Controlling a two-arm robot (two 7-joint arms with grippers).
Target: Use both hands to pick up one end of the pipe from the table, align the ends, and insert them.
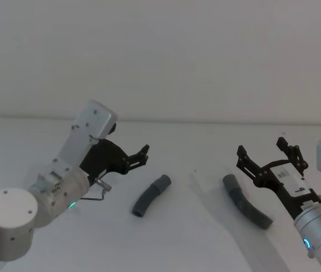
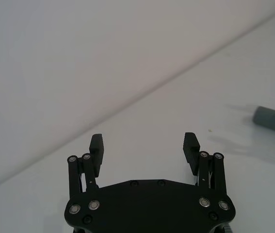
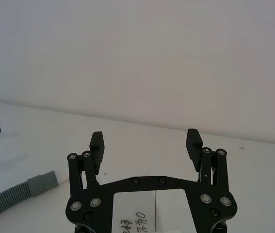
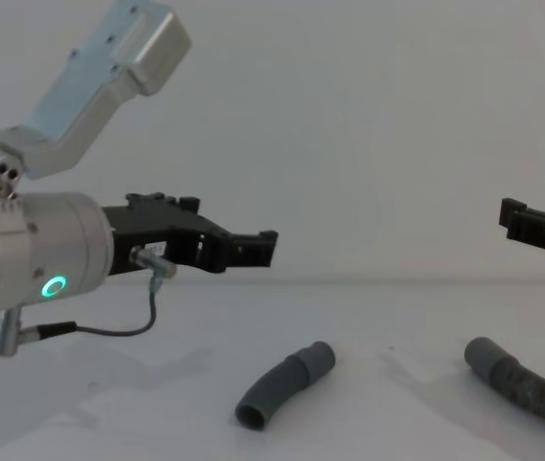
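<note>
Matt white tabletop point(image 1: 194, 243) across the lower frame, black plastic left claw point(image 1: 144, 155) centre-left and right claw point(image 1: 261, 148) far right both spread wide and empty, long dark grey ribbed hose point(image 1: 248, 208) lower right, short smooth curved elbow tube point(image 1: 150, 195) at centre.

You have two dark grey pieces lying flat on the white table point(image 1: 194, 243), well apart and not joined. The short elbow point(image 1: 149, 197) sits left of centre. It is smooth and gently bent, with its wider collar point(image 1: 162, 182) at the far end, angled to the right, and its narrower open end toward the robot. The ribbed hose point(image 1: 252, 212) lies to the right. Its smooth cuff point(image 1: 230, 182) is its far end, angled left, with bare table between cuff and collar.
</note>
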